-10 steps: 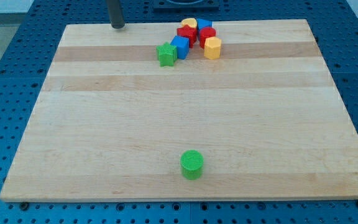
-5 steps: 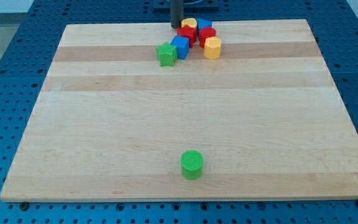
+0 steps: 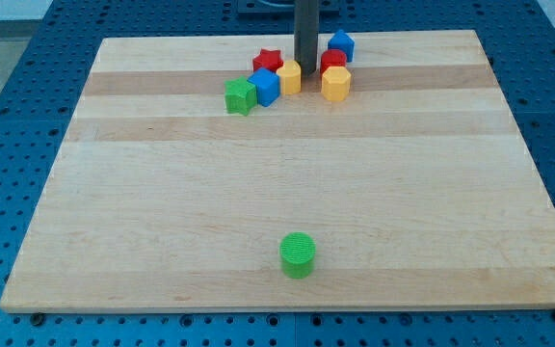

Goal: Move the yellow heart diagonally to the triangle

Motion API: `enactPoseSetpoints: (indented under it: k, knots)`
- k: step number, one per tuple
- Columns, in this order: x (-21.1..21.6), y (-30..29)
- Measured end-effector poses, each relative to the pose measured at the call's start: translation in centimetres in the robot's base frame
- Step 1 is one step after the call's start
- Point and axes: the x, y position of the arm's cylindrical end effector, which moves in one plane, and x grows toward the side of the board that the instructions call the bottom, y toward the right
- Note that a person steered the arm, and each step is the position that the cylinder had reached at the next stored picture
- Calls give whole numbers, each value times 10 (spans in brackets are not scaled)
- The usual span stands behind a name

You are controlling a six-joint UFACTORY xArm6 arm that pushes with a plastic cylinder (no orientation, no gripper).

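The pale wooden board lies on a blue perforated bench, and nearly all the blocks sit in one cluster near the board's top edge. My dark straight rod comes down into the middle of that cluster, and my tip rests on the board there; there are no jaws to open or close, only this rod end.

Taking my tip as the landmark: the small yellow block, which I take to be the yellow heart though its outline is too small to be sure of, is touching or just beside the tip on the view's left. Left of it again sit the blue cube-like block and the green block, the three forming a line slanting down to the view's left. The red star-shaped block is up and left of the tip. On the tip's right are the red block, the yellow hexagonal block below it, and the blue block, possibly the triangle, at the top right. The green round block stands alone, well apart, near the board's bottom edge.

The step in hand looks like separating the heart from its neighbours. Next, my tip probably needs to get round to the heart's lower left and push it diagonally up-right, without dragging the blue cube along.
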Motion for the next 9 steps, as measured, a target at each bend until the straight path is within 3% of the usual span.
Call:
enactPoseSetpoints:
  k: [2, 3, 4, 6, 7, 8, 9]
  knots:
    - [-6, 0]
    - [-71, 8]
    - [-83, 8]
    - [-82, 79]
    - [-82, 77]
    - [-54, 41]
    - [11, -11]
